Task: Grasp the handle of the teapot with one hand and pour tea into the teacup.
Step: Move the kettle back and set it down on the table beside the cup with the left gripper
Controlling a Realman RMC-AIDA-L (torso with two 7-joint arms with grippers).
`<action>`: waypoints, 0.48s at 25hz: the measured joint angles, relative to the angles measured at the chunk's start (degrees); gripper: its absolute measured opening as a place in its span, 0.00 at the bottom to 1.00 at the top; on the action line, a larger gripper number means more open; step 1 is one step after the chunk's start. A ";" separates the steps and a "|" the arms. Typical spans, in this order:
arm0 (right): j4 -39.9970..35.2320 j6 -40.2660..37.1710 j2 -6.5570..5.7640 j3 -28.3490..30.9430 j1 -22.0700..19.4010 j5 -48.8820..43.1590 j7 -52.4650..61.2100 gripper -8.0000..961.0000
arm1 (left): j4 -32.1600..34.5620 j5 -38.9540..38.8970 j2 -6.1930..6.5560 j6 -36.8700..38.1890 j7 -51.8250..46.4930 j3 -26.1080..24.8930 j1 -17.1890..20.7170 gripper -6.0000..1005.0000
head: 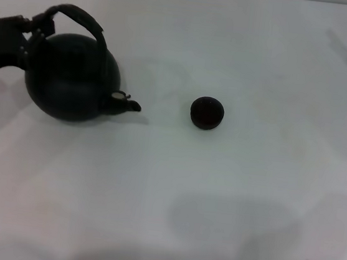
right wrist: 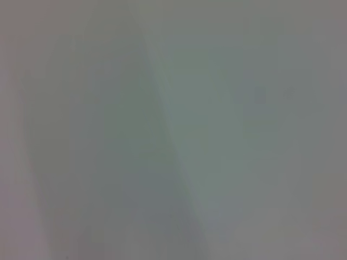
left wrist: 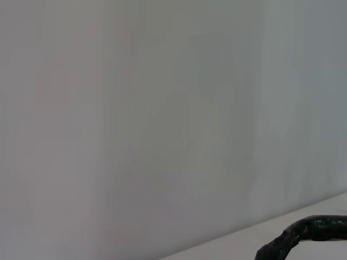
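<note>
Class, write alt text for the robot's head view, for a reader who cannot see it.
A round black teapot sits at the left of a white table, its spout pointing toward a small dark teacup standing apart from it. The left end effector meets the near end of the arched handle; the right arm is out of view.

— From my station, what sits where on the table?

— On the plain white tabletop [head: 225,224], the large round matte black teapot [head: 72,81] sits at my far left. Its spout points right, toward the small round dark handleless teacup [head: 207,112], which stands well apart from it, near the middle.

— And above the pot?

— The thick dark arched strap handle [head: 80,16] loops over its top. My left gripper [head: 28,32] is at the handle's left end, behind and left of the pot's body.
</note>
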 joint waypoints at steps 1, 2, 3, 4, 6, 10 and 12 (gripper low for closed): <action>0.00 0.00 0.02 0.00 0.02 0.00 0.00 0.88 | -0.71 0.00 -0.03 0.03 0.54 0.00 -0.22 0.13; 0.00 0.00 0.04 0.00 0.03 0.01 -0.01 0.88 | -1.26 0.00 -0.05 0.09 0.98 0.00 -0.39 0.13; 0.00 0.00 0.07 0.00 0.03 0.01 -0.03 0.88 | -1.91 0.00 -0.08 0.22 1.59 0.00 -0.60 0.13; 0.02 0.00 0.09 0.00 0.04 0.01 -0.05 0.88 | -2.26 -0.01 -0.12 0.42 2.08 -0.02 -0.69 0.13; 0.09 0.00 0.11 0.00 0.04 0.02 -0.15 0.88 | -2.89 -0.07 -0.22 0.63 3.08 -0.05 -0.74 0.13; 0.29 0.00 0.10 0.00 0.05 0.05 -0.22 0.88 | -4.51 -0.43 -0.26 0.74 5.00 -0.10 -0.62 0.13; 0.41 -0.01 0.10 0.00 0.05 0.05 -0.28 0.88 | -5.27 -0.97 -0.27 0.74 6.30 -0.14 -0.44 0.13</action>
